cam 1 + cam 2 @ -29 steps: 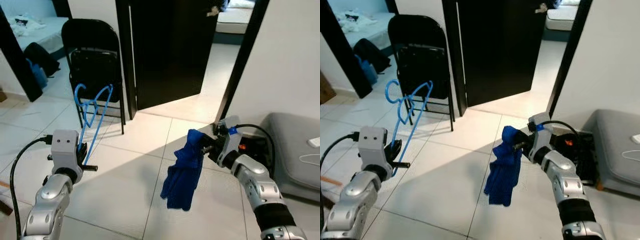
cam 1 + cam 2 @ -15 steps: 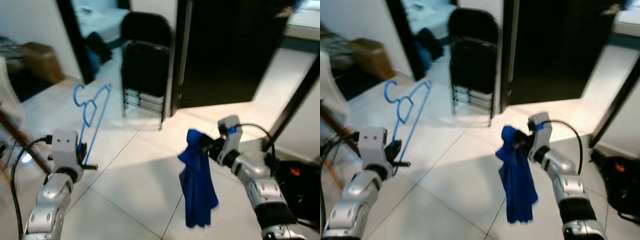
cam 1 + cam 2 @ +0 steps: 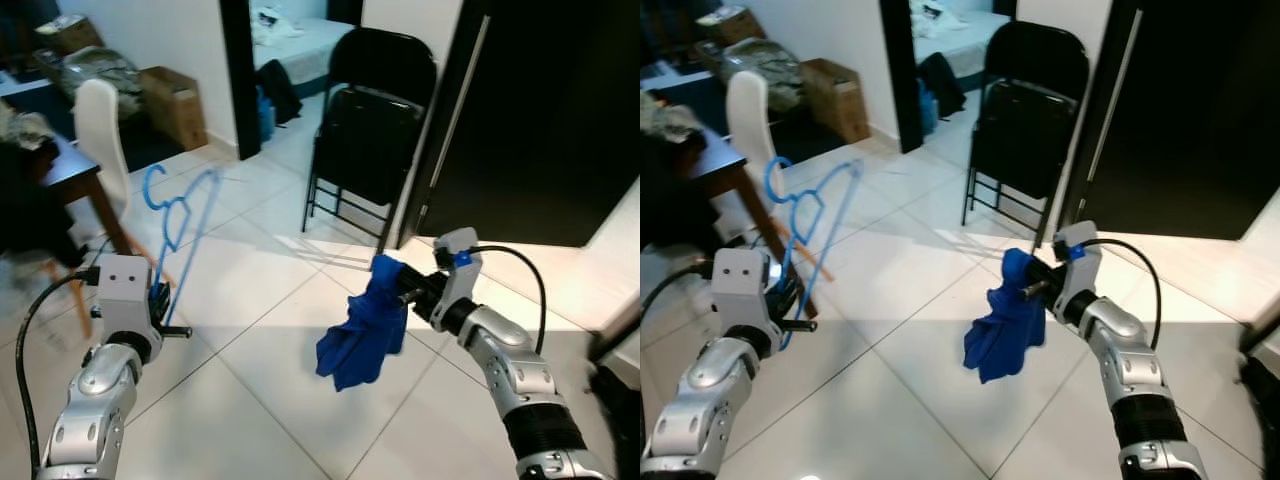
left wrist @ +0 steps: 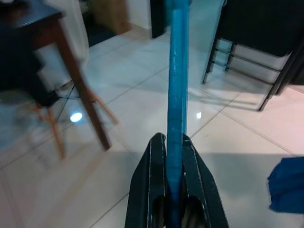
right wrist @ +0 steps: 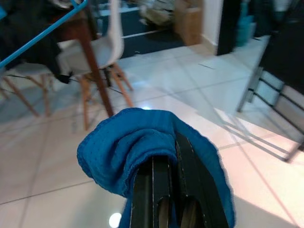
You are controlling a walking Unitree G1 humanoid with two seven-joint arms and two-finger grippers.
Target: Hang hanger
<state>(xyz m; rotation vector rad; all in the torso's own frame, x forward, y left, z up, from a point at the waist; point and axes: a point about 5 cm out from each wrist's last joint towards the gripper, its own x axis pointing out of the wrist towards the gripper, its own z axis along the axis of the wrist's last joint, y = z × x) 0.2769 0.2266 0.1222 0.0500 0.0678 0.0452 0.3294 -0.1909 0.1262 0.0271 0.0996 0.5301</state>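
Two items are held above the tiled floor (image 3: 250, 400), in front of the black folding chair (image 3: 375, 130). The blue hanger (image 3: 180, 215) is clamped by one end in the left pincer (image 3: 158, 300), standing upright, left of the chair. The blue cloth (image 3: 365, 325) is pinched in the right pincer (image 3: 405, 292), hanging in front of the chair.

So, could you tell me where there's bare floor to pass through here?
Bare tiles lie between the left gripper holding the blue hanger and the right gripper holding the blue cloth. It's crowded by the wooden table, white chair and black folding chair.
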